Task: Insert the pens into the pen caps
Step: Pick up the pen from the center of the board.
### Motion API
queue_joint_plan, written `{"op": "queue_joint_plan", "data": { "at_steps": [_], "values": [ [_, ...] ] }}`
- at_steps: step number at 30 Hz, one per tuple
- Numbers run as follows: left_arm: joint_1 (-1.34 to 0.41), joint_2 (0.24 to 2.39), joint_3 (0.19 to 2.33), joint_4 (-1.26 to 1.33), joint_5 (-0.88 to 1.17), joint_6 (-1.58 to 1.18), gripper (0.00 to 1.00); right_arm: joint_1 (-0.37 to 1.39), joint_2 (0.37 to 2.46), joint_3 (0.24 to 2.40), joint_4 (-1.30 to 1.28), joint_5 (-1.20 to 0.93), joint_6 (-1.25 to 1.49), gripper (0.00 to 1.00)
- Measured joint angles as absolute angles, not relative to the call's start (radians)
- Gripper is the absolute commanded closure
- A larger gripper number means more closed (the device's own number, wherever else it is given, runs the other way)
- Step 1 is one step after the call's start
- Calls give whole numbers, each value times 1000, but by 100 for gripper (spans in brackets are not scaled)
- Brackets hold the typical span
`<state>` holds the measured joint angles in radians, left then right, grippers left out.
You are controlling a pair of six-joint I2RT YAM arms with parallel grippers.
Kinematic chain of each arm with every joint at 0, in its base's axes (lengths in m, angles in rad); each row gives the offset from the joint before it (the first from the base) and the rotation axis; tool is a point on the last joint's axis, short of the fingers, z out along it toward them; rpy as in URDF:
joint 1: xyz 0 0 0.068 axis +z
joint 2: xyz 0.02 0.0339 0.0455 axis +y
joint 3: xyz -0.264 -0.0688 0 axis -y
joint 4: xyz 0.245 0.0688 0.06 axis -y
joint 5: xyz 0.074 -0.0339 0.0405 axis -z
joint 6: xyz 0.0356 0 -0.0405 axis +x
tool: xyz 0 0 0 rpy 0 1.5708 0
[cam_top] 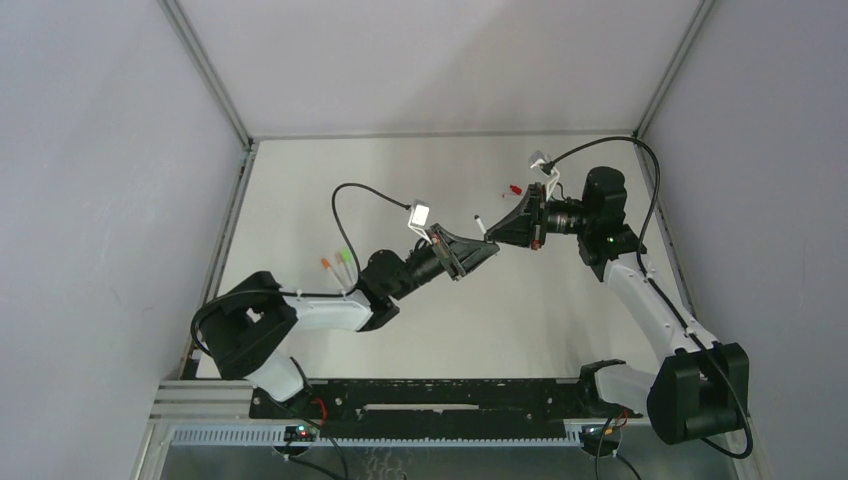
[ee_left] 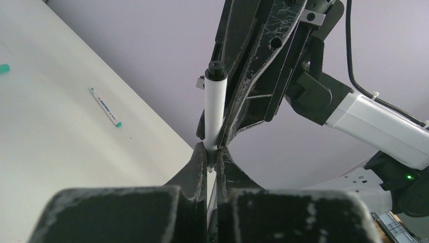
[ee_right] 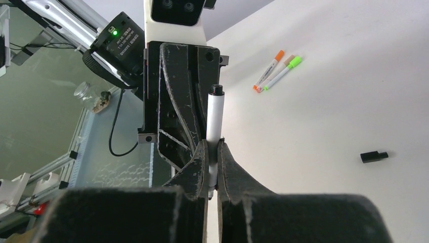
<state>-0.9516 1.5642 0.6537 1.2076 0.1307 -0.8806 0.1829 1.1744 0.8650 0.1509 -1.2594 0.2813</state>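
Pinching the white barrel of the black-ended pen, the left gripper has its fingers pressed onto it. The right gripper clamps the same barrel from the opposite direction. The pen is held above the table. The black cap lies on the table, well apart.

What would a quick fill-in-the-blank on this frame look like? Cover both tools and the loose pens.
1. The left tool and the right tool pinch the same white pen, whose free end is ___.
2. On the table, the orange pen lies beside the ___ one.
3. The lone pen in the left wrist view has a ___ end.
Missing words: black; green; teal.
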Motion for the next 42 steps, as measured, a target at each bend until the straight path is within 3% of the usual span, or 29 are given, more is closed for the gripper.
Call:
{"op": "queue_joint_plan", "data": {
  "at_steps": [5,10,18,21,26,31,42],
  "values": [
    [-952,1552,641,1192,134,-879,100,183,1174,865,129,-1260,252,64],
    [-931,1448,561,1095,176,-862,100,171,1174,867,67,-1268,152,50],
    [-881,1200,571,566,317,-682,100,163,1164,917,-265,-1237,-315,42],
    [-875,1152,638,291,372,-573,100,173,1150,938,-484,-1259,-700,37],
    [-869,1154,742,-14,465,-442,100,214,1145,945,-831,-1258,-1348,39],
    [-868,1233,831,-174,570,-364,100,282,1145,973,-951,-1208,-1591,41],
    [-868,1407,964,-318,705,-287,100,432,1155,989,-985,-1079,-1713,47]
  ]
}}
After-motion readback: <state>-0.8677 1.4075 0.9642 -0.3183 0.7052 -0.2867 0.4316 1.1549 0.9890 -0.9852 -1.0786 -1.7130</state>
